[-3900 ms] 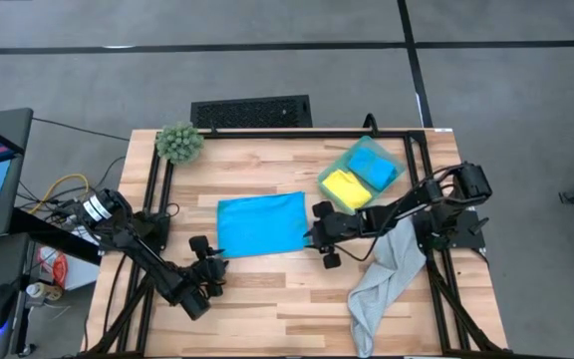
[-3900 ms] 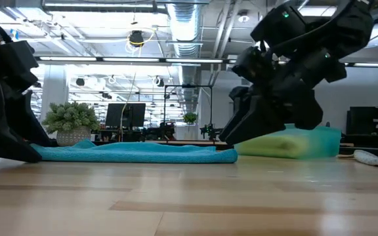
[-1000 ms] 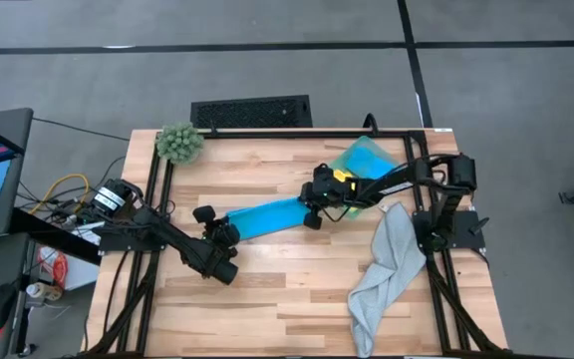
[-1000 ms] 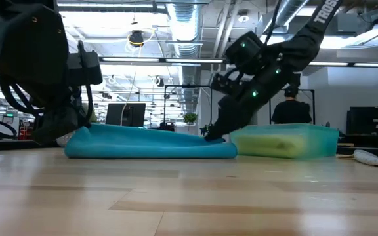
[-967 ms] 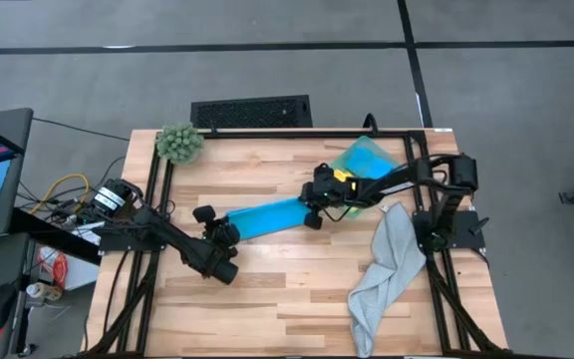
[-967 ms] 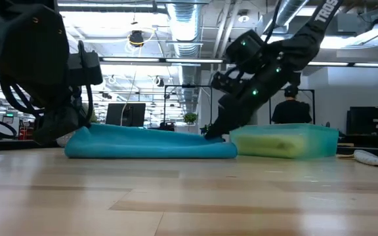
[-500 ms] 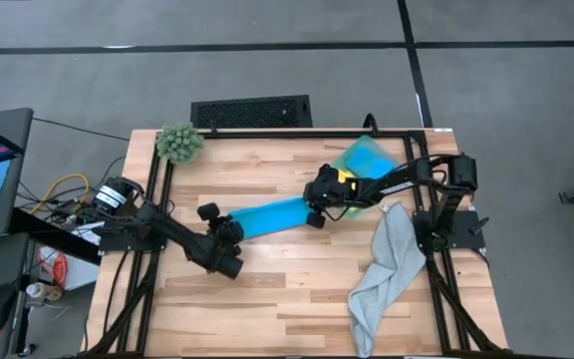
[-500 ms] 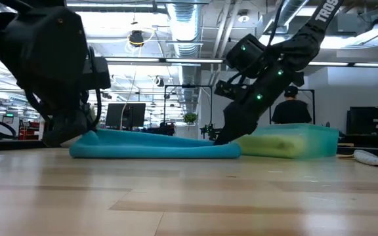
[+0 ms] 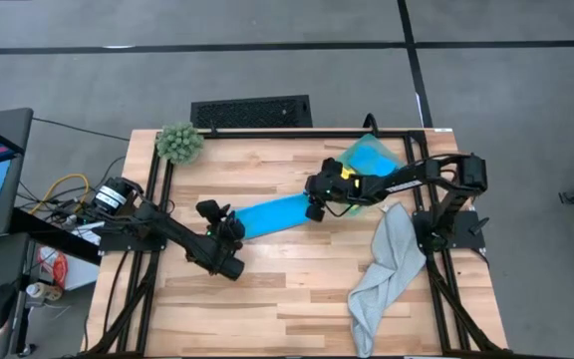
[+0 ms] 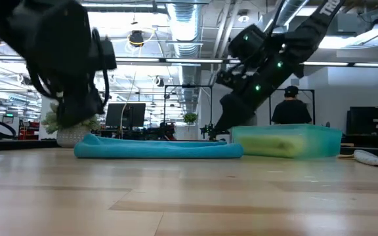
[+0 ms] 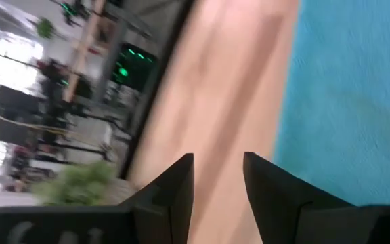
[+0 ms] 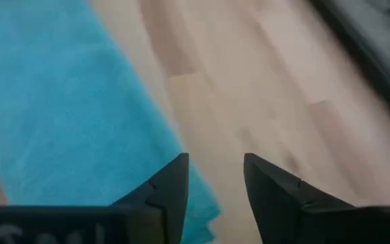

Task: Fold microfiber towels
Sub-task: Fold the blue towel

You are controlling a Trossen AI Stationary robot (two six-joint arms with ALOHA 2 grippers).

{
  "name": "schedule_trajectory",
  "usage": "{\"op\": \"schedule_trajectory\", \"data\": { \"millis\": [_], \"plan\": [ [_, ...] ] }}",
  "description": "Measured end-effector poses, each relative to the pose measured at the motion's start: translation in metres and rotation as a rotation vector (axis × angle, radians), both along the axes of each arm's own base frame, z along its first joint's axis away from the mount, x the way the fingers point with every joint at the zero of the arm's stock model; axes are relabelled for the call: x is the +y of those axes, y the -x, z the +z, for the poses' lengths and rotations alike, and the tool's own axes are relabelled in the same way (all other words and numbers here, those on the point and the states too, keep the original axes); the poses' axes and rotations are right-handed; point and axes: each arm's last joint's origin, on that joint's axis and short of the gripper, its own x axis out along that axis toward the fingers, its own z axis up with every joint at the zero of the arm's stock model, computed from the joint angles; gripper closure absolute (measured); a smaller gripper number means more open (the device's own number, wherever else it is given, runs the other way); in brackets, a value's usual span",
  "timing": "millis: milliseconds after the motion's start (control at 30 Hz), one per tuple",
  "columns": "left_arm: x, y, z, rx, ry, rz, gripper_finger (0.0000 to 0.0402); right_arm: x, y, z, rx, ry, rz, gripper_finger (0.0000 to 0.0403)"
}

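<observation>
Release after first fold: keep the strip flat

Turquoise towel (image 9: pixel 275 214) lies on the wooden table (image 9: pixel 297 299) as a long folded strip, running at a slant from centre-left up toward the green bin (image 9: pixel 379 160). Left gripper (image 9: pixel 217 215) sits just off the strip's left end; right gripper (image 9: pixel 317 198) is at the right end, just beside the bin. Both wrist views show the fingers parted with nothing between them, bare wood in the gap and blue cloth off to one side. Nothing is held by either arm. In the low view the strip (image 10: pixel 158 149) rests flat on the table with both grippers raised clear of it.

Other towels: a yellow one (image 9: pixel 345 174) and another blue one (image 9: pixel 370 155) show inside the bin; the pale grey towel (image 9: pixel 385 264) hangs limp over the table's right side, near the right arm's base.

Judgement: the lengthwise fold looks laid down, and the step in hand is letting go cleanly.

Notes for doing it well:
- Lift straight up before moving sideways, so fingertips do not snag the nap and drag the top layer open.
- Check both ends lie flush before regripping.
- For the next fold, take one short end through both layers and carry it low over the other end.
- Right arm should mind the bin wall.
</observation>
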Motion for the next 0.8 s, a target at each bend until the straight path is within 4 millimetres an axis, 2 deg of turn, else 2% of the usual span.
{"op": "schedule_trajectory", "data": {
  "millis": [167,233,367,467,600,733,800],
  "plan": [
    [-0.011,0.001,0.020,-0.087,-0.045,-0.031,0.0279,-0.001,0.008,0.024,-0.043,0.043,-0.034,0.0234],
    [-0.015,0.000,0.024,-0.183,-0.020,-0.031,0.0278,0.000,0.010,0.034,-0.075,0.041,-0.036,0.0237],
    [-0.028,-0.002,0.027,-0.314,0.039,-0.064,0.0283,0.016,0.015,0.041,-0.122,-0.031,0.039,0.0251],
    [-0.043,-0.007,0.026,-0.389,0.097,-0.114,0.0303,0.032,0.019,0.031,-0.099,-0.073,0.063,0.0269],
    [-0.056,-0.016,0.025,-0.366,0.183,-0.196,0.0346,0.051,0.021,0.002,-0.057,-0.082,0.060,0.0295],
    [-0.063,-0.017,0.025,-0.365,0.231,-0.227,0.0389,0.060,0.017,-0.023,-0.002,-0.049,0.027,0.0317],
    [-0.065,-0.016,0.024,-0.364,0.263,-0.226,0.0397,0.062,0.017,-0.032,0.029,-0.040,0.021,0.0326]
  ]
}}
